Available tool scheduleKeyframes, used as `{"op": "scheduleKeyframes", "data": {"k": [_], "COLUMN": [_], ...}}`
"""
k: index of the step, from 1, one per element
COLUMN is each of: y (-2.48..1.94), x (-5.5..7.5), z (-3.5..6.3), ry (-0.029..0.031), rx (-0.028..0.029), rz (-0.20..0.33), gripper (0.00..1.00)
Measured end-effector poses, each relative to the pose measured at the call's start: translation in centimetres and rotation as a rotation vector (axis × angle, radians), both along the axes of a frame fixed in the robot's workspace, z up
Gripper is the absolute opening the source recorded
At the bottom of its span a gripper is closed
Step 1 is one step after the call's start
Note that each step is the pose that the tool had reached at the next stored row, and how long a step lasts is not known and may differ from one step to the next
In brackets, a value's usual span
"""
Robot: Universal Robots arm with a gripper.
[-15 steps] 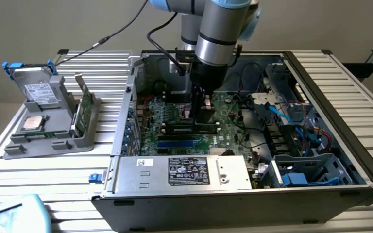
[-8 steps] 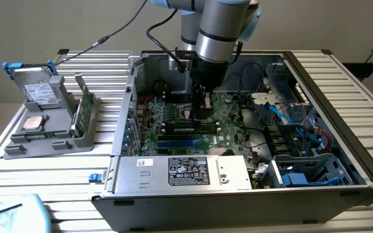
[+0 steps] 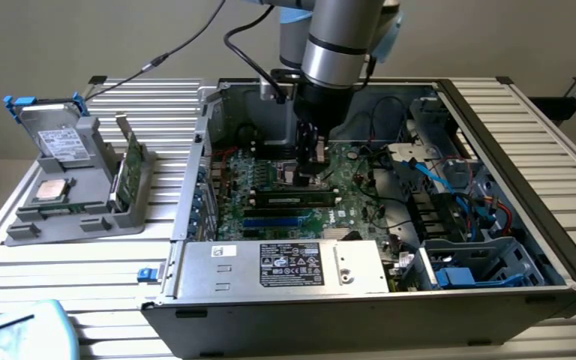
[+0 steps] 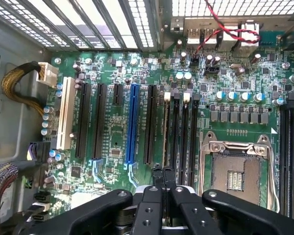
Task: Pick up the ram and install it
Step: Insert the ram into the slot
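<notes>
A green ram point(image 3: 129, 166) stands on edge in the grey holder point(image 3: 78, 219) at the exterior view's left, outside the computer case. My gripper point(image 3: 313, 178) hangs far from it, low inside the open case over the motherboard point(image 3: 268, 184). In the wrist view the gripper point(image 4: 161, 172) is shut, its black fingers point(image 4: 157, 196) pressed together with nothing between them. The fingertips sit over the end of the black memory slots point(image 4: 181, 132), beside the open processor socket point(image 4: 235, 169). A long dark stick point(image 3: 293, 199) lies seated in a motherboard slot just in front of the gripper.
The holder also carries a boxy grey drive point(image 3: 60, 141) and a square silver processor chip point(image 3: 50, 190). A silver power supply point(image 3: 288, 266) fills the case front. Cables and blue drive bays point(image 3: 468, 247) crowd the exterior view's right. Expansion slots point(image 4: 134, 122) run beside the memory slots.
</notes>
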State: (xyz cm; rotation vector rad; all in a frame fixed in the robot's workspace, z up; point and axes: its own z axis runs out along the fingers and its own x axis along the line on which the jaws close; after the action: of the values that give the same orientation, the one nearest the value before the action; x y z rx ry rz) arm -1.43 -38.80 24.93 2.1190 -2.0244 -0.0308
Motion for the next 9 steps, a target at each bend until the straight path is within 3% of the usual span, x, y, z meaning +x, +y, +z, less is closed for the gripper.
{"op": "scheduleKeyframes", "data": {"k": [2,3,6,7,9], "y": [0.0,0.0,0.0,0.0,0.0], "x": [-0.01,-0.03,-0.14,-0.23,-0.55], "z": [0.18,0.19,0.19,0.19,0.18], "ry": [-0.0028,-0.011,-0.0504,-0.0591,-0.0674], "rx": [0.0,0.0002,0.0019,0.0023,0.0025], "rz": [0.0,0.0,0.0,0.0,0.0], "gripper": [0.11,0.11,0.11,0.11,0.11]}}
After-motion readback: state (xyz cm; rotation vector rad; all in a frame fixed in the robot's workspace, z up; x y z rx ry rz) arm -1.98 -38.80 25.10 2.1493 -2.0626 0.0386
